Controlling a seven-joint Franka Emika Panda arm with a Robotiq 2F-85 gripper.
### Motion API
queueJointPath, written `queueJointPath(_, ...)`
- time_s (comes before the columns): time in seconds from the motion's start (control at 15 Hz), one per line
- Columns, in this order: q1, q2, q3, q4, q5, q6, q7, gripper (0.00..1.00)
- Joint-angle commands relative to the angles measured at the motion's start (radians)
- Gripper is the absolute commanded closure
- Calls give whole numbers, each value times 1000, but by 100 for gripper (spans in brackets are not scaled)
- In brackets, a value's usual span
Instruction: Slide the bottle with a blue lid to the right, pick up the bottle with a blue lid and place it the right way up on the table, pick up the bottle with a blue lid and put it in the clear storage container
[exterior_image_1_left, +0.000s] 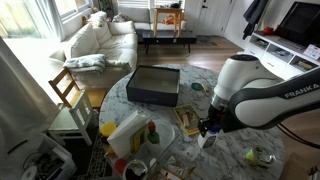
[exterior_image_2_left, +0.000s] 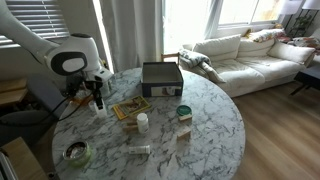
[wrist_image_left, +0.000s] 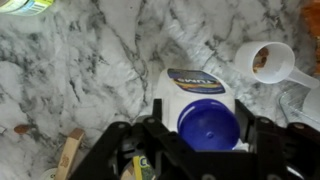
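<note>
The bottle with a blue lid (wrist_image_left: 205, 118) has a white body with a printed label, and stands upright on the marble table. In the wrist view I look down on its blue cap. My gripper (wrist_image_left: 196, 135) has a black finger pressed on each side of the bottle's body and is shut on it. In both exterior views the gripper (exterior_image_1_left: 208, 128) (exterior_image_2_left: 97, 92) points down at the table top with the white bottle (exterior_image_1_left: 207, 140) (exterior_image_2_left: 98, 106) under it. A dark rectangular box (exterior_image_1_left: 153, 85) (exterior_image_2_left: 161, 76) lies open across the table.
A white scoop (wrist_image_left: 265, 62) lies just beyond the bottle. A flat book (exterior_image_2_left: 131, 107), a small white jar (exterior_image_2_left: 142, 122), a green-lidded tub (exterior_image_2_left: 184, 112), a clear tub (exterior_image_2_left: 76, 152) and a lying tube (exterior_image_2_left: 139, 150) are on the table. A wooden chair (exterior_image_1_left: 68, 92) stands beside it.
</note>
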Motion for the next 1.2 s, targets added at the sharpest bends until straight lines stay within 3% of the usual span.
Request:
queueJointPath(0.0, 24, -73, -1, 36, -16, -98, -2, 58)
queueJointPath(0.33, 48, -125, 29, 157, -59, -238, -12, 58)
queueJointPath(0.4, 41, -101, 22, 129, -24, -191, -9, 33)
queueJointPath(0.73, 46, -119, 32, 163, -43, -222, -9, 33)
queueJointPath(0.8, 46, -119, 32, 163, -44, -222, -9, 58)
queueJointPath(1.13, 59, -147, 38, 271, -21, -303, -121, 58)
